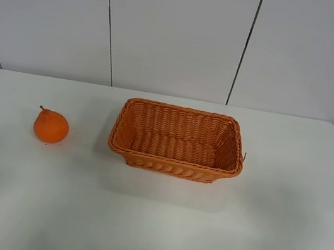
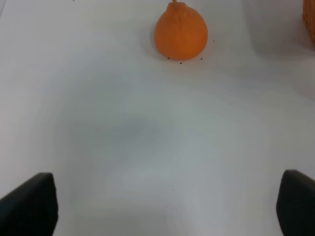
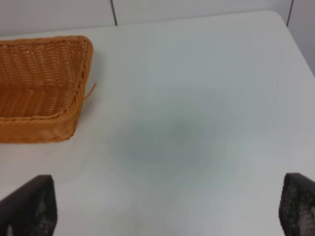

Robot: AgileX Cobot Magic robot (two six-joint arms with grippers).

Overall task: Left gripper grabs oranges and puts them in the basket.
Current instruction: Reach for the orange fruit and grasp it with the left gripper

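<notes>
Facing you: white table (image 1: 150, 225), grey panelled wall (image 1: 176, 30); orange (image 1: 50, 126) apart from wicker basket (image 1: 173, 161); left gripper (image 2: 162, 204), right gripper (image 3: 162, 206), jaws spread wide, empty.

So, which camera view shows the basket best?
The exterior high view: the whole basket is visible, empty inside. The right wrist view shows only one end, cut by the frame. The left wrist view catches just a sliver.
</notes>
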